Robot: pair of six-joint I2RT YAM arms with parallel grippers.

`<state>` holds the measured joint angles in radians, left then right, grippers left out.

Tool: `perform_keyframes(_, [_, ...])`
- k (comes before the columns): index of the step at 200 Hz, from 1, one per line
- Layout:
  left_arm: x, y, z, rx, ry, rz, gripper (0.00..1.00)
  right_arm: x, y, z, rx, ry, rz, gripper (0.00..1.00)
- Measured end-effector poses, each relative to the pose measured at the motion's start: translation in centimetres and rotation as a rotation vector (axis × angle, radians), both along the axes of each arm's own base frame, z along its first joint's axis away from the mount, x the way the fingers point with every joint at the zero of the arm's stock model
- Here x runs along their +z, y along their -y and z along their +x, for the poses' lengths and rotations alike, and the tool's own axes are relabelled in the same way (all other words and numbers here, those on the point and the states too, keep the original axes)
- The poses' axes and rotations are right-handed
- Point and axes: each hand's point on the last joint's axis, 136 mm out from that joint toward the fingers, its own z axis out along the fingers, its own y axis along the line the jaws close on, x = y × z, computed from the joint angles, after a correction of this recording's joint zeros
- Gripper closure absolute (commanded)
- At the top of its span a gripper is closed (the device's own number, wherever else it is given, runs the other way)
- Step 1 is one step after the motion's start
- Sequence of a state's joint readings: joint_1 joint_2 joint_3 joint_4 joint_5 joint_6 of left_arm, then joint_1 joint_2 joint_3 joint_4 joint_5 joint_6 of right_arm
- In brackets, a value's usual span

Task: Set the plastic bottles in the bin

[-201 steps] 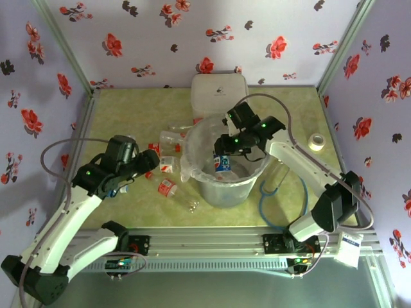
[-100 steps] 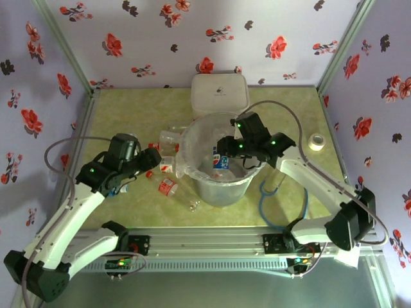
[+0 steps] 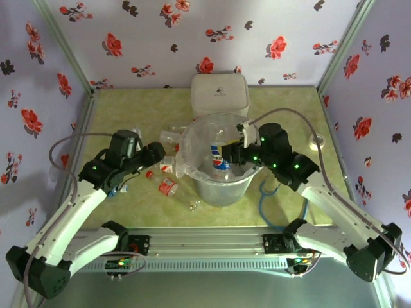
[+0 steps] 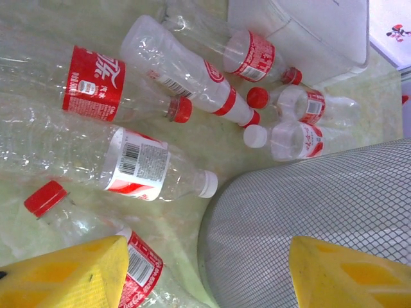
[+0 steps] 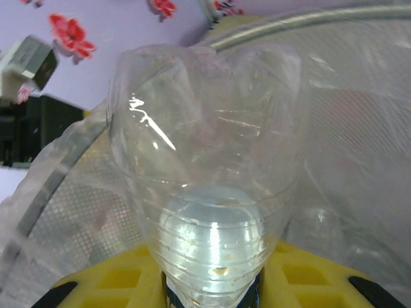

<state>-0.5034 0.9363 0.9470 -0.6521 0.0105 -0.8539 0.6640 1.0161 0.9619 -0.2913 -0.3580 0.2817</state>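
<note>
- The right hand is pinching a blue-labelled bottle.
- In the right wrist view the bottle's clear body is clamped between the two yellow fingers and extends away from the camera.
- In the top view the held bottle lies inside the outline of the bin rim, over the opening. Whether it touches the liner cannot be told.
- The bin stands near the middle of the counter. A clear plastic bag lines it and folds over the rim.
- The left hand is spread, with nothing gripped. It hangs just left of the bin, above the loose bottles.
- In the left wrist view, one of its yellow fingertips is over a red-labelled bottle and the other is over the bin's meshed wall.
- The red-labelled bottles lie on their sides on the counter, left of the bin. Most have red caps and two have white caps. Several touch or overlap one another.
- A white lidded box sits directly behind the bin.
- A tape roll lies to the right, well apart from the bin.
- A blue cable loops on the counter beside the bin's right side.
</note>
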Motion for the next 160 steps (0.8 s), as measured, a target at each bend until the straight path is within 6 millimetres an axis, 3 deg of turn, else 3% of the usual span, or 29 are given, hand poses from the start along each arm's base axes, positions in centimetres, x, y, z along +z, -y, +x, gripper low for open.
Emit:
perform_keyframes(21, [0.3, 0.2, 0.3, -0.003, 0.014, -0.012, 0.33, -0.2, -0.6, -0.6, 0.093, 0.128, -0.008, 0.78])
perform_keyframes(37, [0.5, 0.5, 0.5, -0.007, 0.024, -0.02, 0.33, -0.7, -0.7, -1.2, 0.143, 0.205, -0.014, 0.72])
perform_keyframes(59, [0.4, 0.7, 0.8, -0.009, 0.023, -0.022, 0.33, -0.6, -0.8, -1.5, 0.178, 0.266, -0.024, 0.36])
perform_keyframes(82, [0.1, 0.7, 0.8, -0.011, 0.013, -0.019, 0.31, -0.1, -0.7, -1.5, 0.192, 0.331, -0.041, 0.2])
perform_keyframes(98, [-0.1, 0.4, 0.7, -0.007, 0.001, -0.01, 0.3, 0.4, -0.6, -1.4, 0.189, 0.347, -0.05, 0.02])
perform_keyframes(136, [-1.1, -1.3, -0.5, 0.019, -0.06, 0.05, 0.28, 2.3, -0.3, -1.0, 0.17, 0.397, -0.065, 0.01])
perform_keyframes(160, [-1.6, -4.0, -2.1, 0.091, -0.103, 0.102, 0.22, 4.0, 0.1, -0.2, 0.117, 0.414, -0.08, 0.01])
